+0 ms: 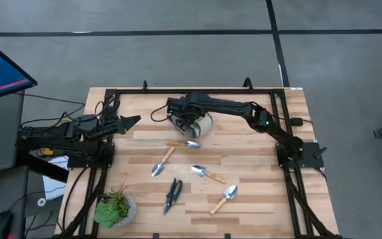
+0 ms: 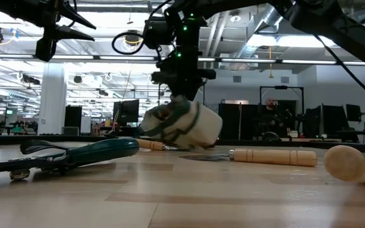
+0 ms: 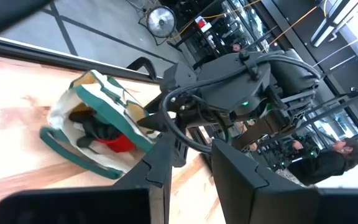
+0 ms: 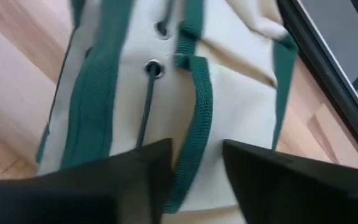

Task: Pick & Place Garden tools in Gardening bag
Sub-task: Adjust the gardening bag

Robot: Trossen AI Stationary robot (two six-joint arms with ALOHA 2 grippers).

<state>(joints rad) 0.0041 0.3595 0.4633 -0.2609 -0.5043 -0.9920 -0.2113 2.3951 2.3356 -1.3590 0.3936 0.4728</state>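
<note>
Right gripper [image 1: 192, 126] is tipping the gardening bag [image 1: 201, 123].
Upper centre, its jaws are closing on a green strap, seemingly to right it; left gripper [image 1: 132, 121] is idling, jaws parted.

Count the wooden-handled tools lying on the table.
4. One lies just below the gardening bag, one left of centre, one at centre, one nearest the front edge. More may be hidden inside the bag.
</note>
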